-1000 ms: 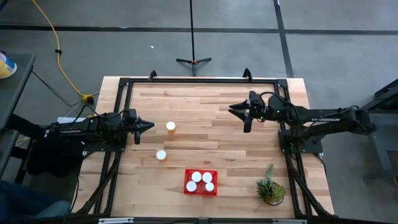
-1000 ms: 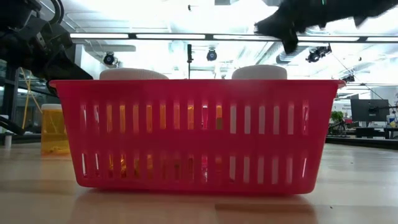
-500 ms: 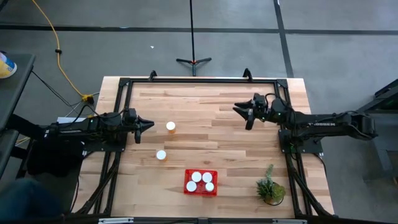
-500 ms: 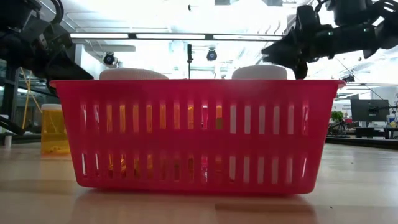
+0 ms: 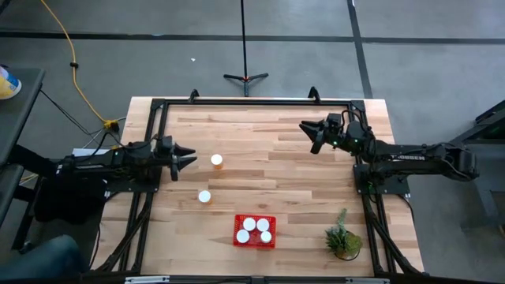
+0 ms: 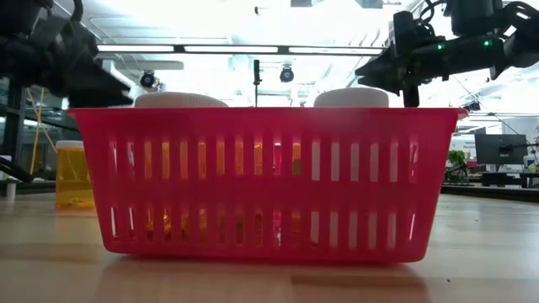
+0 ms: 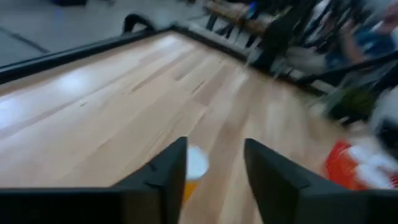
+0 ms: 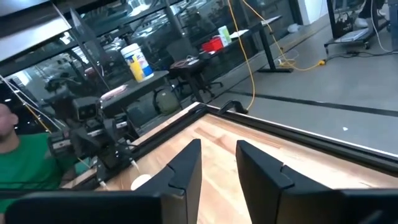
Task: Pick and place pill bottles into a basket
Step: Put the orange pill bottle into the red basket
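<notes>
The left gripper (image 5: 192, 158), fingers spread and empty, is aimed at a pill bottle (image 5: 216, 160) near the table's left edge; the cap should be centred between them before closing. The right gripper (image 5: 304, 128), fingers slightly parted and empty, waits near the far right corner.

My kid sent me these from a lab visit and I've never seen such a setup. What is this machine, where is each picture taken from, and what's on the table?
It is a robot with two dark arms fixed at a wooden table, each ending in a two-finger gripper. One picture looks straight down from above, one looks level across the tabletop, and two come from cameras on the arms' wrists.

Seen from above, the red basket near the front edge holds four white-capped pill bottles. Two more bottles stand on the table: one just ahead of the left gripper, another nearer the basket. A potted plant sits at the front right.

The left gripper is open and empty, the bottle showing between its fingers in its wrist picture. The right gripper holds nothing, near the far edge.
</notes>
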`<state>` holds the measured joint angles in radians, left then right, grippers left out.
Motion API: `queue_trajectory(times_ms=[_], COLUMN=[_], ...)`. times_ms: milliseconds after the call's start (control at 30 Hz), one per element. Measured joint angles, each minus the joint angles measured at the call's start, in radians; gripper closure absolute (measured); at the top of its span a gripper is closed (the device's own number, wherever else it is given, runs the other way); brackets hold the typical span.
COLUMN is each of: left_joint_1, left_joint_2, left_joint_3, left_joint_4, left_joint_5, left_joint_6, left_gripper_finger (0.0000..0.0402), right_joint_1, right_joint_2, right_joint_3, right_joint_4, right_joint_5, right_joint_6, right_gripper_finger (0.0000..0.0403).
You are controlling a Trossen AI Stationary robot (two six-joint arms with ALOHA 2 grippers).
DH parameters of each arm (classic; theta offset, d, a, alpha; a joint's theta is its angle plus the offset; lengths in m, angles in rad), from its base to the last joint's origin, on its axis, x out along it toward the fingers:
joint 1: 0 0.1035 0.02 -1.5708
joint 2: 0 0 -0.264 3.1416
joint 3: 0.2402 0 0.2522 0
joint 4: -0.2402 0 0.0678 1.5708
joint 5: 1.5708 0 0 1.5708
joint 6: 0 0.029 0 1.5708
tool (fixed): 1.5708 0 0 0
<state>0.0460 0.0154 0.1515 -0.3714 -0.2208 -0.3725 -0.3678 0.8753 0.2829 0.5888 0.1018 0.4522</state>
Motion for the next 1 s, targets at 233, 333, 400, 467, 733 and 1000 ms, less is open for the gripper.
queue_trajectory(times_ms=[233,333,400,467,733,1000], left_joint_1=[0.000,0.000,0.000,0.000,0.000,0.000], left_joint_2=[0.085,0.187,0.262,0.343,0.661,0.902], left_joint_3=[0.000,0.000,0.001,0.026,0.250,0.509], left_joint_4=[0.290,0.393,0.456,0.473,0.376,0.013], left_joint_5=[-0.007,-0.052,-0.050,-0.029,0.033,-0.002], left_joint_6=[-0.131,-0.086,-0.055,-0.033,0.146,0.195], left_gripper_finger=[0.0142,0.0143,0.0146,0.0146,0.0138,0.0078], right_joint_1=[-0.001,-0.002,-0.001,-0.001,-0.001,-0.001], right_joint_2=[0.000,0.000,0.000,0.000,0.000,0.000], right_joint_3=[0.000,0.000,0.000,0.000,0.000,0.000], right_joint_4=[-0.006,-0.008,-0.008,-0.009,-0.009,-0.008], right_joint_5=[-0.004,-0.004,-0.025,-0.052,-0.108,-0.107], right_joint_6=[-0.004,-0.006,-0.006,-0.005,0.020,0.002], right_gripper_finger=[0.0316,0.0316,0.0318,0.0318,0.0318,0.0318])
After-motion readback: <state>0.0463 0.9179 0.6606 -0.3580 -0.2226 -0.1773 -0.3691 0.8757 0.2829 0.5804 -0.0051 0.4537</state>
